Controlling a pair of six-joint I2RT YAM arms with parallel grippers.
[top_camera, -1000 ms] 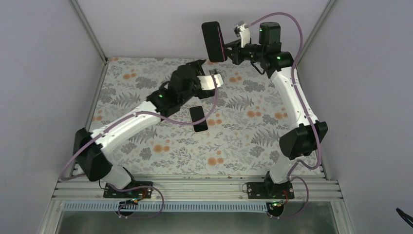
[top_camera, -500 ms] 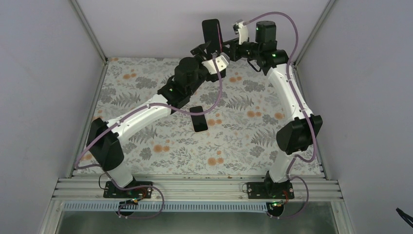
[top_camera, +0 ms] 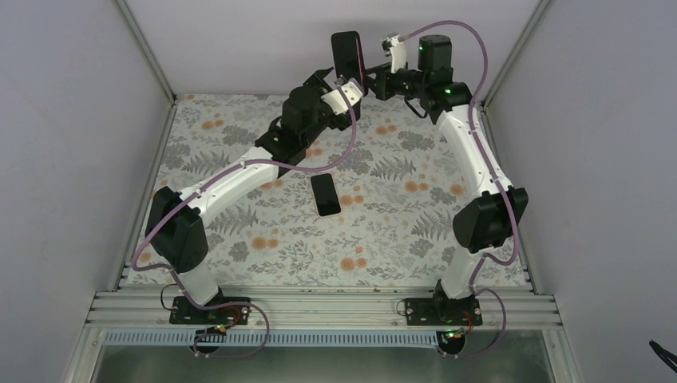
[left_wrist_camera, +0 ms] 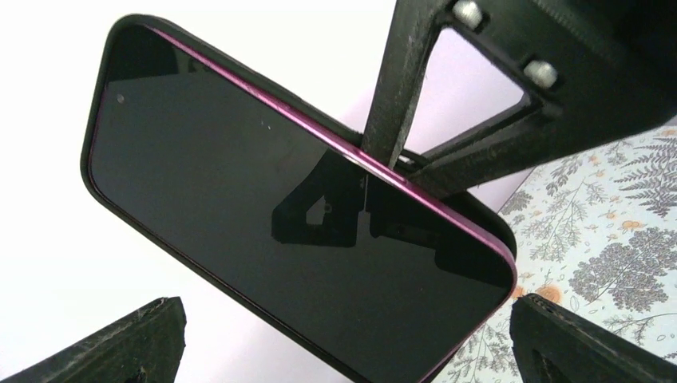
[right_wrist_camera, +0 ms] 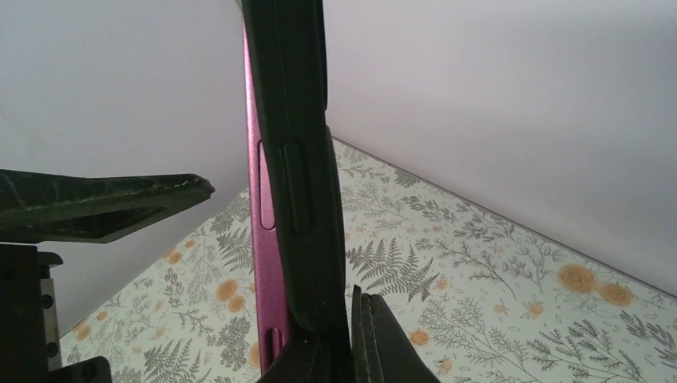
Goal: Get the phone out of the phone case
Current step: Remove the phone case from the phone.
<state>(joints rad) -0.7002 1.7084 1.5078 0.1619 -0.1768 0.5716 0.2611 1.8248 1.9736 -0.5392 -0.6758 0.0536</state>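
Observation:
My right gripper [top_camera: 369, 77] is shut on the edge of the phone case [top_camera: 346, 54] and holds it upright in the air at the back of the cell. The phone [left_wrist_camera: 279, 215] sits inside it, black glass front facing my left wrist camera, a magenta metal edge [right_wrist_camera: 257, 239] showing beside the black matte case [right_wrist_camera: 303, 159]. My left gripper [top_camera: 331, 80] is open right in front of the phone's face. Its fingertips [left_wrist_camera: 136, 343] stand wide apart on either side of the phone's lower end and do not touch it.
A second black phone-sized slab [top_camera: 326, 195] lies flat on the floral mat [top_camera: 399, 231] near the middle, under my left forearm. Grey walls close in the back and both sides. One left finger [right_wrist_camera: 104, 203] shows in the right wrist view, left of the phone.
My left arm has risen and reached back, bringing its open gripper up to the held phone. My right gripper has shifted the phone slightly and now holds still.

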